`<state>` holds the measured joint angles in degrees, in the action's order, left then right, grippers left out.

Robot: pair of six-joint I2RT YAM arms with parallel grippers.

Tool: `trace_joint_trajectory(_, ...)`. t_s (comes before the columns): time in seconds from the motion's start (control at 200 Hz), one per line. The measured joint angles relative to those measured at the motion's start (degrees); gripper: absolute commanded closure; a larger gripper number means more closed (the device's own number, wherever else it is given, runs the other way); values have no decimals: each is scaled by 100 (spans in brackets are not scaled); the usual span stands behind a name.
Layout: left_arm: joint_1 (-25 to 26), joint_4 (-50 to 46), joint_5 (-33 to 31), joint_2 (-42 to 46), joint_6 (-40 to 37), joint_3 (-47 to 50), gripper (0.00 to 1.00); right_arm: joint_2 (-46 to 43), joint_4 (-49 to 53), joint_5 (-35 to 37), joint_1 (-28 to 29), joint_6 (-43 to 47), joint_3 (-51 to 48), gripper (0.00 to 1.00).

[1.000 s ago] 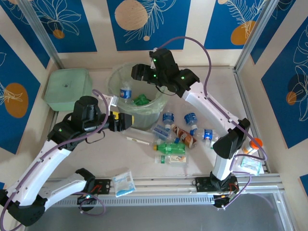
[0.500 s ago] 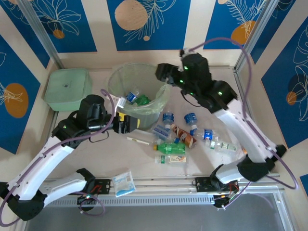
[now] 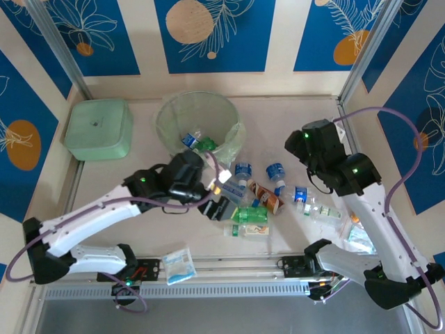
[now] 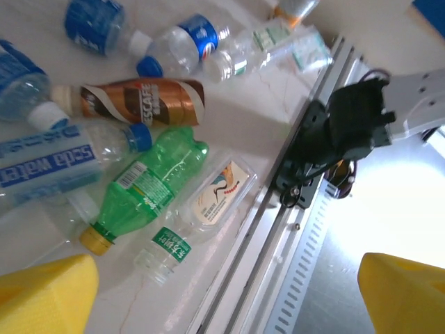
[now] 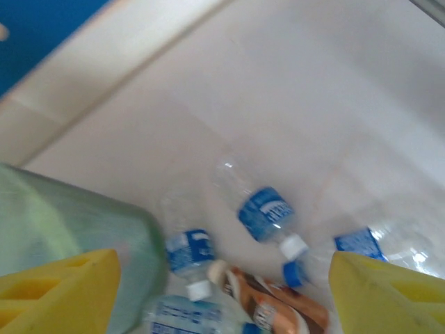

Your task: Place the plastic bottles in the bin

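Okay, edges first. The desk (image 3: 278, 118) is boxed in by wall panels (image 3: 208, 35) at the top and sides, a frame post (image 3: 367, 52) at upper right and an alu rail (image 3: 229, 263) along the bottom. Open room is the bare desk at upper right between the bin (image 3: 167, 118) and the post, plus a bare strip at lower left near the white-and-blue packet (image 3: 179, 265). The lidded box (image 3: 97, 129) sits at upper left, near the bin.

Hard to read:
- **Top view:** the left arm (image 3: 104, 209) covers the left end of the bottle pile (image 3: 247, 214). The fingertips of the right hand (image 5: 222, 268) are lost against its dark wrist.
- **Right wrist view:** blurred, labels unreadable.
- **Left wrist view:** the soda-water bottle (image 4: 49, 160) is cut off at the left edge.
- **Bin:** the binned bottles (image 3: 191, 141) show through the liner, one blue-label and one green. Can't tell if there are more.

Left hand (image 4: 224, 278): released, with yellow fingers (image 4: 42, 292) wide apart at the bottom corners of its view and nothing between them. The green bottle (image 4: 149, 191) and flat clear bottle (image 4: 208, 209) lie just ahead of it, side by side and apparently touching. The flat one is nearest the rail, and the brown-labelled bottle (image 4: 139, 101) lies beyond them.

Right hand: released too, and empty. In the top view it sits right of centre, above the pile's right end. In its own view the blue-label bottles (image 5: 264, 212) sit mid-frame between the fingers, with the bin wall at lower left.
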<state>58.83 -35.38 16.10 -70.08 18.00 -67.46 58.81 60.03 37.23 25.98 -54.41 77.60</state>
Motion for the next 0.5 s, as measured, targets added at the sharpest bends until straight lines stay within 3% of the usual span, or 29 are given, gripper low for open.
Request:
trace_joint_trajectory(0.14, 404, 55, -422, -675, -116, -57, 8, -271, 216, -188, -455, -278, -671, 21)
trace_joint_trajectory(0.5, 680, 461, -940, -2415, -739, -1237, 14, -625, 461, -824, -1547, -518, -1228, 24)
